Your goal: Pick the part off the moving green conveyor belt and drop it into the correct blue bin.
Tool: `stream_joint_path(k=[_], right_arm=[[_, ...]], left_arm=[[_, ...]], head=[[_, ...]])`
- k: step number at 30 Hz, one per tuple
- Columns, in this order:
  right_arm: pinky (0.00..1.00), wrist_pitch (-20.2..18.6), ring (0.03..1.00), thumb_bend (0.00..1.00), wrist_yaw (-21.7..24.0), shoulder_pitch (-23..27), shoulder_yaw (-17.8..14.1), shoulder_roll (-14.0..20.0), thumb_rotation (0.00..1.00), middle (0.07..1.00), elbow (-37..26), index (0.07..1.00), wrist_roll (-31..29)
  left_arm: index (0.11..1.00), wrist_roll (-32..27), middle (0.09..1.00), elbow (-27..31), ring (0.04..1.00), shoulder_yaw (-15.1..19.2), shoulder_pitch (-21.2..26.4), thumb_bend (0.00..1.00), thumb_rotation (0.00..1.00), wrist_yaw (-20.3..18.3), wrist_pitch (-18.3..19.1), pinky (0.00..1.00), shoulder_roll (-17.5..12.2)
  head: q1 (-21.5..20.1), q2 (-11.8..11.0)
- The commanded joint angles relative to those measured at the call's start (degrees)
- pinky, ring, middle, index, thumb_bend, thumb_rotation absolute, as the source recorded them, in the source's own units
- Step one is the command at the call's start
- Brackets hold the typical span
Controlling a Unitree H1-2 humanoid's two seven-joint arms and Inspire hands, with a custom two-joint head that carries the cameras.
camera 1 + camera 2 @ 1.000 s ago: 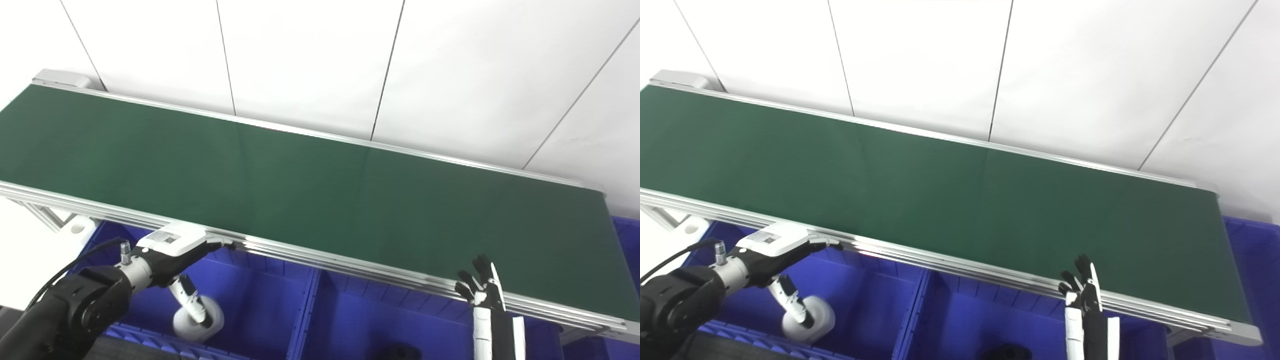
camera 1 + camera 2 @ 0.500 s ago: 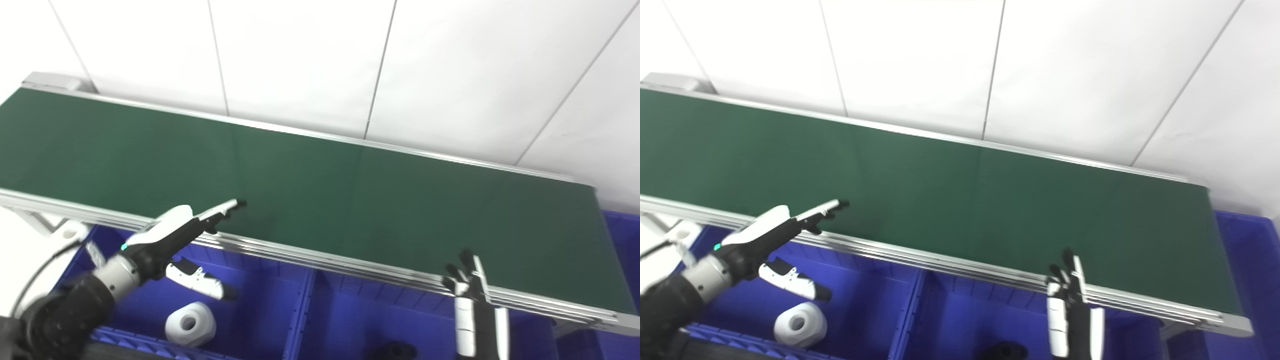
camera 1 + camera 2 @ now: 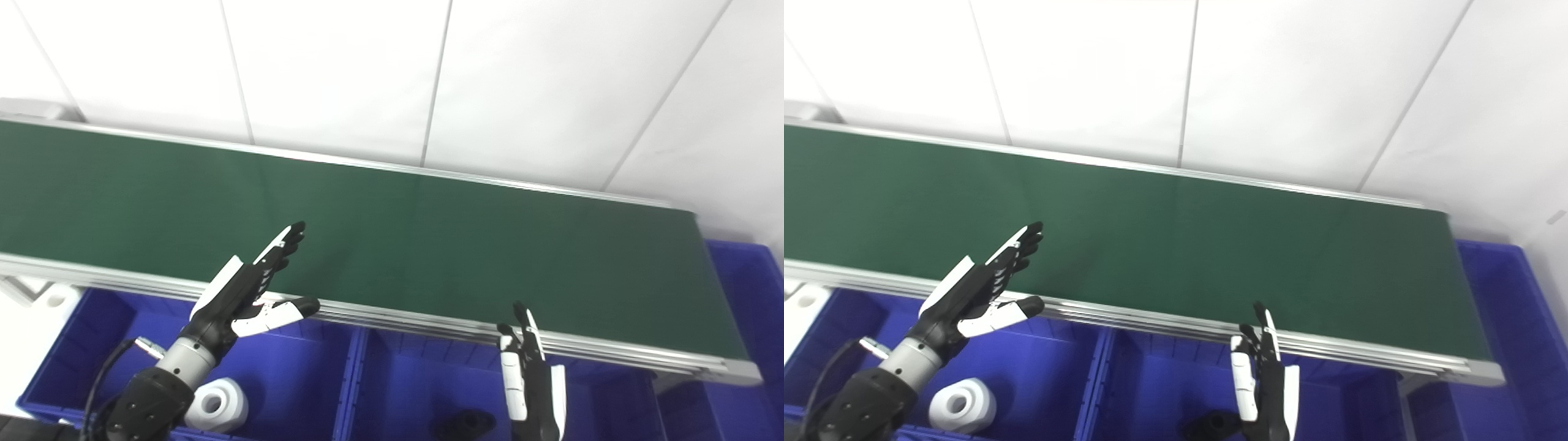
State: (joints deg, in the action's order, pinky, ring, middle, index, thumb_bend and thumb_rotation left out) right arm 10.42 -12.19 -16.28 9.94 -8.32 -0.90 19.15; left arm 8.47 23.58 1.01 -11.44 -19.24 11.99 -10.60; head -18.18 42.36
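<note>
Over the near rail of the green conveyor belt [image 3: 429, 245], at 8 o'clock, the left hand [image 3: 248, 294] is held spread and empty. At 5 o'clock the right hand [image 3: 530, 373] is raised with fingers apart. A white part [image 3: 215, 405] is seen lying in the left blue bin [image 3: 306, 380], at 7 o'clock.

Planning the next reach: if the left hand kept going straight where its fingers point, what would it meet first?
Probably the bare green conveyor belt. The open left hand points up and away over its near rail, with no part in its line; its height above the belt is unclear.
</note>
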Motion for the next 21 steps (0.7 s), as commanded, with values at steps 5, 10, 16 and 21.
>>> stream_joint_path(k=[5,10,16,21], right_arm=[[0.80,2.82,0.867,0.63,-2.26,0.77,3.15,-3.73,1.00,0.957,-0.07,0.939,2.25],[0.79,3.49,0.862,0.64,-4.02,1.66,3.73,-4.27,1.00,0.959,1.90,0.926,3.51],[0.80,5.20,0.874,0.64,-4.84,2.47,4.04,-4.78,1.00,0.962,3.50,0.928,2.30],[0.79,4.94,0.865,0.63,-5.68,2.73,4.26,-4.94,1.00,0.956,3.14,0.930,3.11]], left_arm=[[1.000,-1.61,1.000,-3.86,1.000,0.71,-0.59,0.78,0.74,5.08,-9.10,1.00,0.58],[1.000,-4.78,1.000,-5.84,1.000,1.22,-1.07,0.77,0.72,5.34,-10.99,1.00,-0.09],[1.000,-6.91,1.000,-4.89,1.000,1.62,-1.43,0.79,0.74,6.08,-10.74,1.00,0.05],[1.000,-11.63,1.000,0.28,1.000,2.84,-2.47,0.72,0.69,6.96,-6.95,1.00,1.46]], head=[[-2.71,0.15],[-5.52,-0.30],[-7.32,-0.06],[-6.91,1.94]])
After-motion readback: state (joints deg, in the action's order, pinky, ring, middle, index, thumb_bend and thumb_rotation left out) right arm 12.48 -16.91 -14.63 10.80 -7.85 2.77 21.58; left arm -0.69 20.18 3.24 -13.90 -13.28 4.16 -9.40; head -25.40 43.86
